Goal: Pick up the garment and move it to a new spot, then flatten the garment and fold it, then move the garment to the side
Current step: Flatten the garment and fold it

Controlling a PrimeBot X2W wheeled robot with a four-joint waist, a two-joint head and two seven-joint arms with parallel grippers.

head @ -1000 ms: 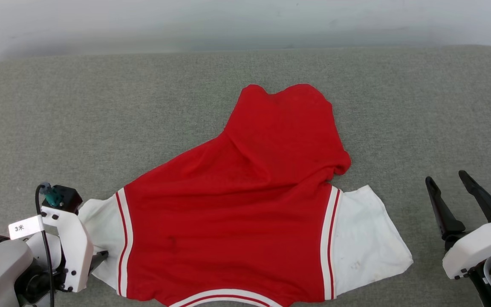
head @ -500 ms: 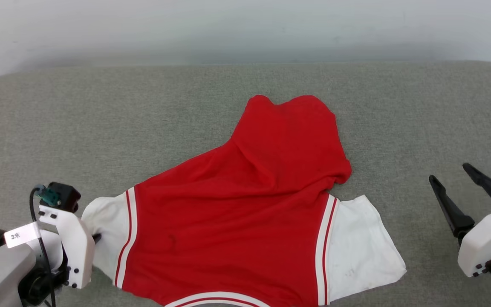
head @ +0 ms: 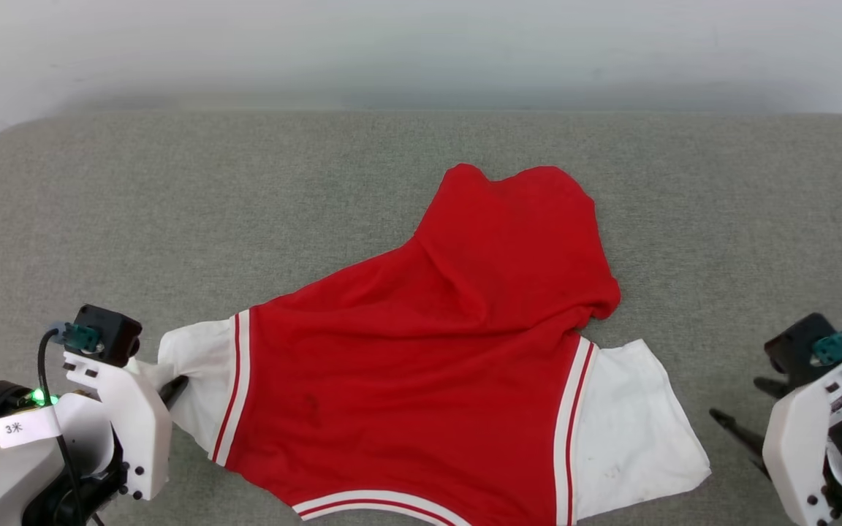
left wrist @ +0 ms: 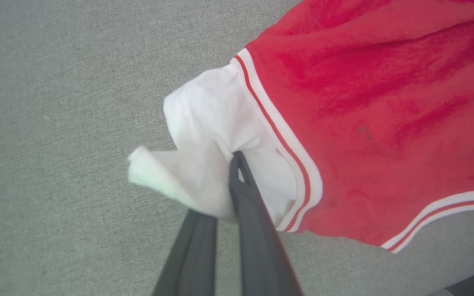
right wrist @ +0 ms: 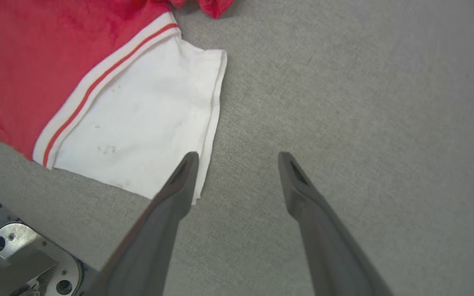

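The garment [head: 428, 351] is a red jersey with white sleeves, lying rumpled on the grey surface with its far end folded over toward the right. In the left wrist view my left gripper [left wrist: 225, 183] is shut on the bunched white left sleeve [left wrist: 204, 123], whose pinched corner stands a little off the surface. From the head camera that left gripper [head: 172, 387] sits at the sleeve's outer edge. My right gripper [right wrist: 239, 158] is open well above the surface, one fingertip [right wrist: 189, 162] over the outer hem of the flat right sleeve [right wrist: 138, 115]. Its dark fingers [head: 735, 427] lie right of that sleeve [head: 633, 424].
A grey fabric-covered surface [head: 245, 204] spreads wide around the jersey, with rounded far corners. A pale wall [head: 421, 51] runs behind it. The near edge of the surface lies just below the jersey's striped trim [head: 370, 504].
My left gripper has shut on the left sleeve and gathered it into a bunch. The right wrist has turned and dropped toward the right sleeve. The head camera has also shifted.
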